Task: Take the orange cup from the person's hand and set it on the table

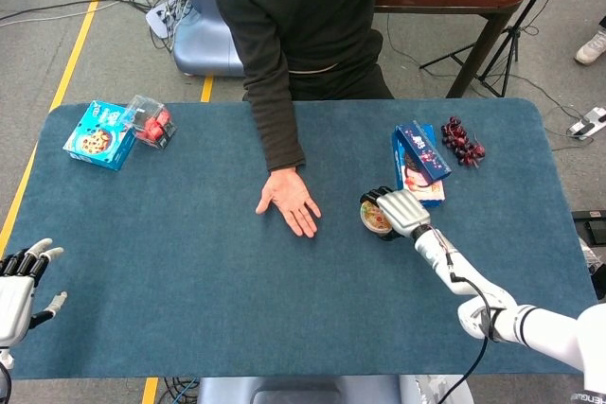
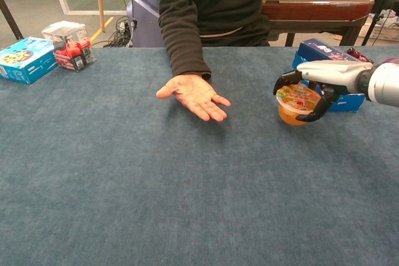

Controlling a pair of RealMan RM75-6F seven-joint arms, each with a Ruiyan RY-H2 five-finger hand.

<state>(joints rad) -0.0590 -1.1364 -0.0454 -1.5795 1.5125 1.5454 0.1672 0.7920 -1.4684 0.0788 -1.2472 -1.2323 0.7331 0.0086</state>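
Note:
The orange cup (image 2: 295,104) with a printed foil lid sits low on the blue table (image 2: 187,204), right of centre, also seen from above as the cup (image 1: 374,216). My right hand (image 2: 312,85) wraps around it from the right, fingers curled down both sides; in the head view the right hand (image 1: 401,211) covers part of the cup. The person's hand (image 2: 194,95) lies palm up and empty to the left of the cup. My left hand (image 1: 19,276) hovers at the table's near left corner, fingers spread, holding nothing.
A blue Oreo box (image 1: 418,164) stands just behind the cup, with dark grapes (image 1: 461,141) beyond it. A blue snack box (image 1: 99,134) and a clear pack of red items (image 1: 149,121) lie at the far left. The person stands at the table's far edge.

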